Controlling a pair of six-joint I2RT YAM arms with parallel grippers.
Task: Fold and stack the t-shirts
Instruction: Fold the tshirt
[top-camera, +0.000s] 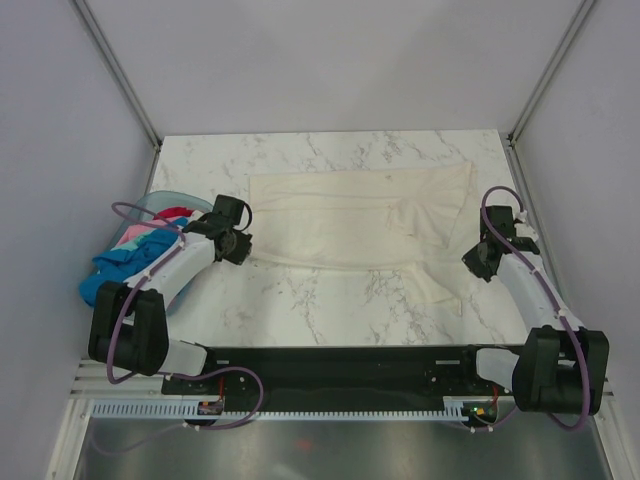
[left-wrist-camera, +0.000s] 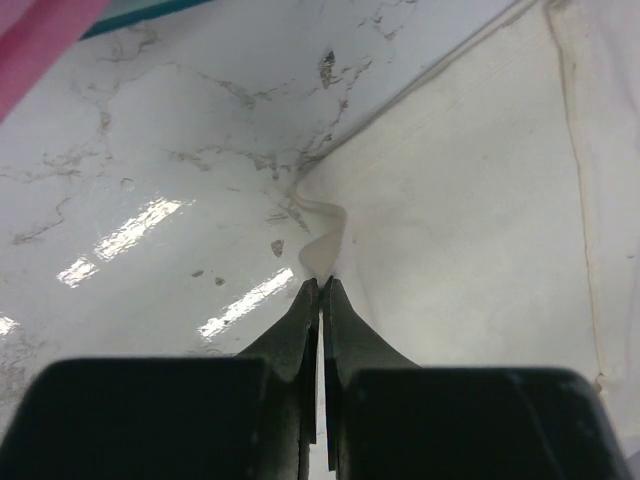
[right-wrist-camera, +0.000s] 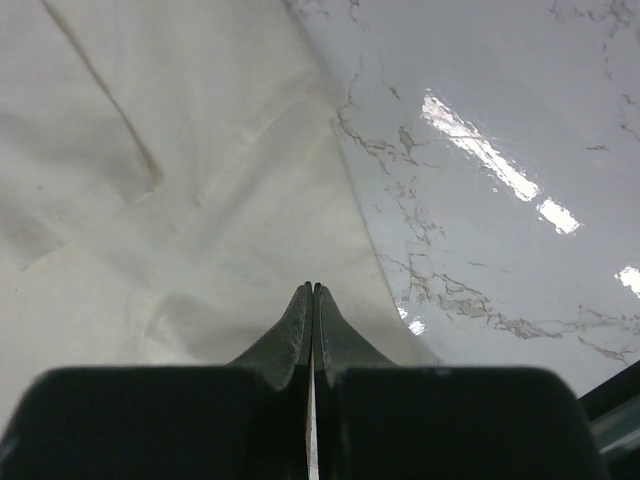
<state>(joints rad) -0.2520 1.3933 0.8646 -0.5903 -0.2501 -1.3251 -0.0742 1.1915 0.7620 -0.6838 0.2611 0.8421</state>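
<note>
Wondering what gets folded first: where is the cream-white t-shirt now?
From the top view, the cream-white t-shirt lies spread across the marble table, between the left end effector and right end effector, right of the basket.

One cream-white t-shirt (top-camera: 340, 215), one basket (top-camera: 160, 198), a heap of coloured t-shirts (top-camera: 120, 265), one left gripper (left-wrist-camera: 320, 285), one right gripper (right-wrist-camera: 312, 290).

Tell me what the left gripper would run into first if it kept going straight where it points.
The cream shirt: its raised corner fold sits right at the shut tips of the left gripper, seemingly pinched there. Past that, bare marble table, though depth is hard to judge.
</note>
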